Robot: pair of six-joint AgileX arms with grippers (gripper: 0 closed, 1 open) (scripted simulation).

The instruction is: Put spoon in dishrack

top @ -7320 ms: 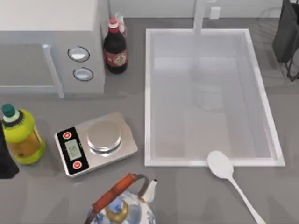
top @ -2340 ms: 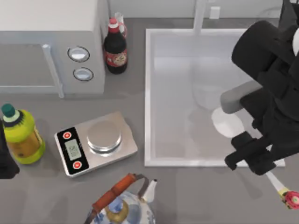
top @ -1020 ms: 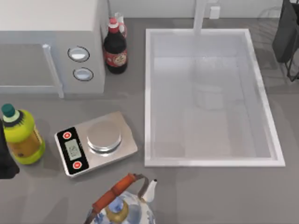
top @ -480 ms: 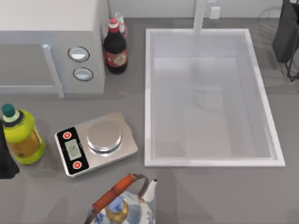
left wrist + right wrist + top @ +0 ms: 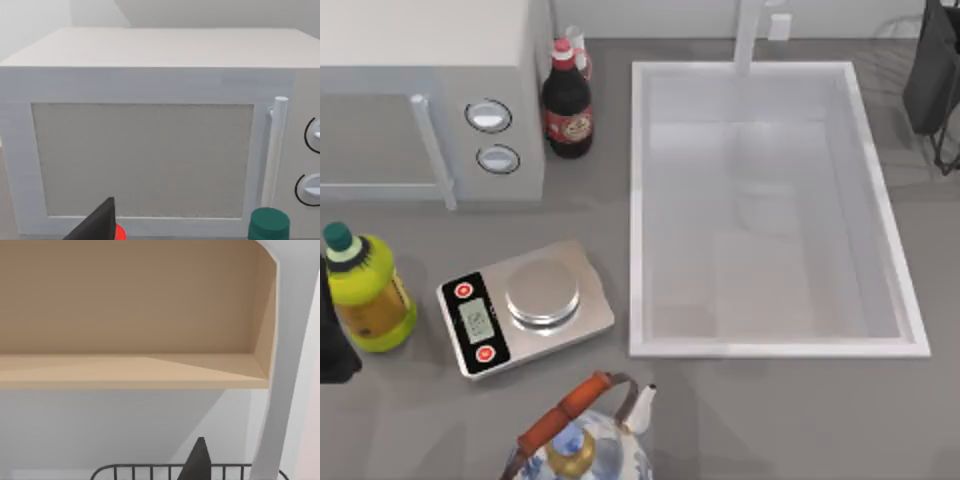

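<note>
Counter in front of the sink (image 5: 638,200) lies bare now: the spoon you saw there is gone. Right arm (image 5: 932,70) has retreated beside the dishrack (image 5: 150,471); grip state and spoon's resting place, can't tell.

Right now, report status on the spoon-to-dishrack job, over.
Left arm parked at the table's left edge. Right arm at the far right corner, dishrack wires close ahead of its wrist camera. Sink beside that corner.
</note>
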